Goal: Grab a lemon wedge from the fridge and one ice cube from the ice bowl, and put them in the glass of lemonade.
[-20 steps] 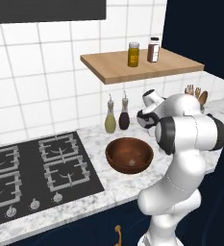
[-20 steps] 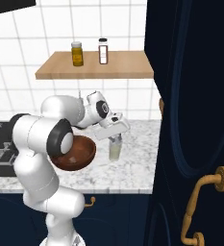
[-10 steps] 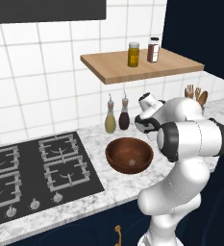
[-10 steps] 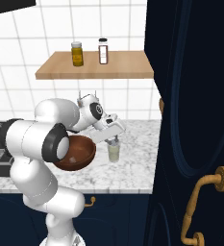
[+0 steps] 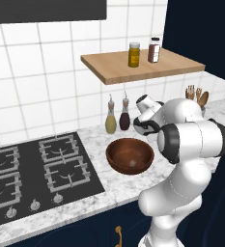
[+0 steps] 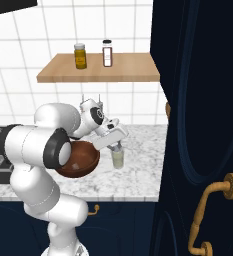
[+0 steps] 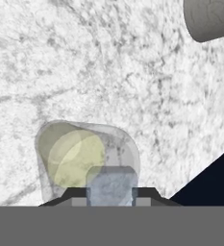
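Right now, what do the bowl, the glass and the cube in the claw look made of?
Bowl: glossy dark-brown wood, going by its sheen and warm tone. Glass: clear glass or plastic; the pale yellow liquid shows through. Cube: pale, translucent, ice-like, held in the claw.

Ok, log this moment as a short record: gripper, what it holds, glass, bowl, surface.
gripper: shut on the ice cube, above the glass
ice cube: pale block between the finger tips
glass of lemonade: upright on the counter, right of the bowl
ice bowl: brown, beside the stove
counter: white marble
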### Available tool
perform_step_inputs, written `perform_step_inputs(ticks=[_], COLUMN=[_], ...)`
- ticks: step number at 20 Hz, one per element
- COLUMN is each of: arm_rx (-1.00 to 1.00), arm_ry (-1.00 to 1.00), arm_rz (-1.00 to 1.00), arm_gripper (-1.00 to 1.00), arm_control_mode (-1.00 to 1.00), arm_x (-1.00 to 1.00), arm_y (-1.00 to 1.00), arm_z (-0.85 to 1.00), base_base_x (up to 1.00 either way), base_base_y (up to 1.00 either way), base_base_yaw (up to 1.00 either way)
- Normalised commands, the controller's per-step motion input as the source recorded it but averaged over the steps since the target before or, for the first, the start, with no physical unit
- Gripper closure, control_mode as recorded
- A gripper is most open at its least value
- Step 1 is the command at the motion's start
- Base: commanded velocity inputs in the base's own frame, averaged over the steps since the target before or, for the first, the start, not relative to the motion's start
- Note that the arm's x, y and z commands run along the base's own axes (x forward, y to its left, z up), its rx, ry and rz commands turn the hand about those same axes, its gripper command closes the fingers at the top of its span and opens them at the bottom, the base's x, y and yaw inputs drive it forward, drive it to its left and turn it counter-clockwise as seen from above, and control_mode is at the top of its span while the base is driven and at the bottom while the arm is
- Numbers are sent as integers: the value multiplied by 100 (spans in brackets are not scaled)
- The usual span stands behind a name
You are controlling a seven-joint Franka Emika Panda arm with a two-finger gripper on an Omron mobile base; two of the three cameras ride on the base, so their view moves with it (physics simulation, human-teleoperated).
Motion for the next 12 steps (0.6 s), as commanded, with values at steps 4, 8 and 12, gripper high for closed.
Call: perform_step_inputs(ticks=[4, 8, 12], arm_rx=[0, 0, 0], arm_ry=[0, 0, 0], arm_rz=[0, 0, 0], arm_gripper=[-100, -100, -100], arm_control_mode=[-100, -100, -100], arm_x=[0, -1, -9], arm_y=[0, 0, 0], arm_z=[0, 3, 16], base_base_x=[0, 0, 0], base_base_y=[0, 0, 0], base_base_yaw=[0, 0, 0])
